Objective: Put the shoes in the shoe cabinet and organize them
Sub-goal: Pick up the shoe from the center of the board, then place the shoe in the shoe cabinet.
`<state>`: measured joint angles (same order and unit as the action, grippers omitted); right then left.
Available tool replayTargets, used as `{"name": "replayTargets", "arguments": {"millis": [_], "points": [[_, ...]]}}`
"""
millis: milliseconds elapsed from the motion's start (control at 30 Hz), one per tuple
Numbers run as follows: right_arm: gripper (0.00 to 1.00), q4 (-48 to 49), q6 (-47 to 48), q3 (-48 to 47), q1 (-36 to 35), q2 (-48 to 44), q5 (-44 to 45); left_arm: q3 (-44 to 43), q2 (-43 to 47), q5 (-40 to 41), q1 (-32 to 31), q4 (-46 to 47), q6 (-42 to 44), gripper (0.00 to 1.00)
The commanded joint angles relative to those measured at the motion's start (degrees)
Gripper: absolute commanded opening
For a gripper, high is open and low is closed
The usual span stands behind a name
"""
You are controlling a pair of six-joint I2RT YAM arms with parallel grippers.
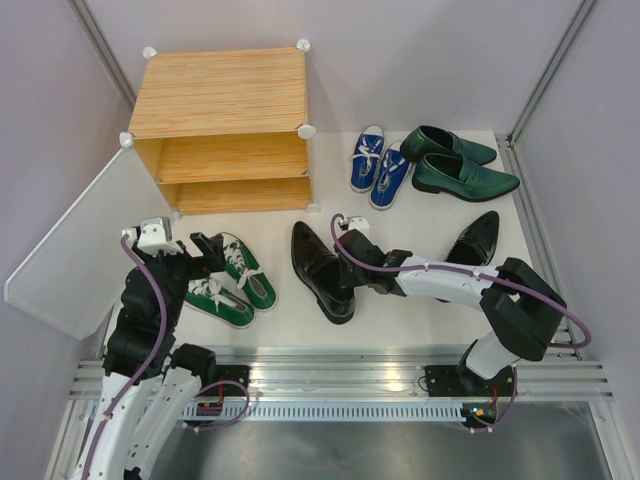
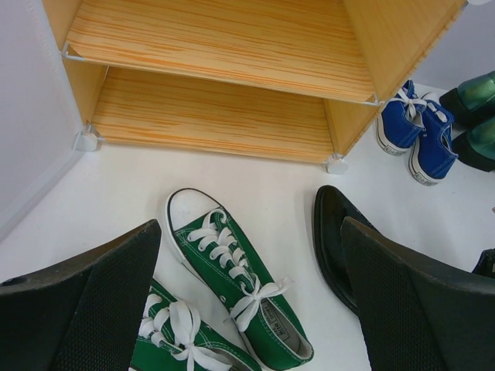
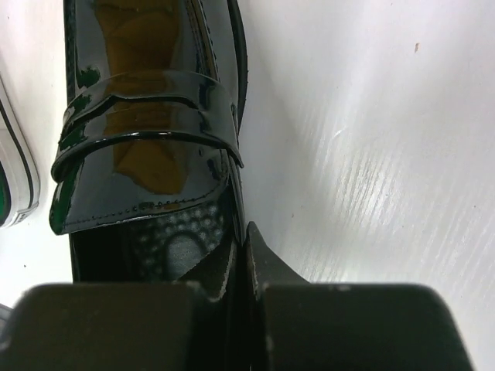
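Note:
The shoe cabinet [image 1: 220, 95] stands at the back left with both shelves [image 2: 216, 116] bare. A pair of green sneakers [image 1: 235, 285] lies in front of it. My left gripper [image 1: 205, 250] hovers well above them, open, with nothing touched. My right gripper [image 1: 345, 245] is shut on the side wall of a shiny black shoe [image 1: 318, 265], one finger inside the shoe [image 3: 147, 131] and one outside. Its mate [image 1: 475, 240] lies to the right. Blue sneakers [image 1: 378, 165] and dark-green loafers [image 1: 460, 165] sit at the back right.
The cabinet's frosted white door [image 1: 60, 250] hangs open at the far left, beside my left arm. Grey walls close in the white table on the left, back and right. The black shoe's toe [image 2: 332, 239] lies close to the green sneakers.

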<state>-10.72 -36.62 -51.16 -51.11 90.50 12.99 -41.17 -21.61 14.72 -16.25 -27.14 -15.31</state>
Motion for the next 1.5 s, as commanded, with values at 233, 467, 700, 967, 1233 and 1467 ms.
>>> {"name": "replayTargets", "arguments": {"millis": [233, 467, 700, 967, 1233, 1467], "points": [[0.01, -1.14, -2.13, -1.58, 0.75, -10.07, 2.74, 0.21, -0.63, -0.57, -0.19, 1.56, 1.42, 1.00], [0.01, -1.23, -10.64, -4.38, 1.19, -13.33, 6.95, 0.12, -1.07, -5.21, -0.19, 2.08, 1.60, 1.00], [0.01, 2.11, -13.40, -11.06, 1.02, -9.04, 2.49, -0.67, -1.51, -6.82, -0.19, 2.09, 1.60, 1.00], [0.01, 2.63, -7.15, -20.81, -5.22, -1.91, -3.76, 0.21, 7.71, 6.18, -0.27, 2.00, 0.37, 0.99], [0.01, 2.72, -6.71, -36.80, -5.40, 9.84, -3.86, 0.12, 9.56, 16.47, -0.27, 0.59, -2.35, 1.00], [0.01, 0.00, -9.34, -57.98, -5.23, 24.62, 2.91, 0.21, 9.83, 17.27, -0.19, 0.15, -2.62, 1.00]]}}
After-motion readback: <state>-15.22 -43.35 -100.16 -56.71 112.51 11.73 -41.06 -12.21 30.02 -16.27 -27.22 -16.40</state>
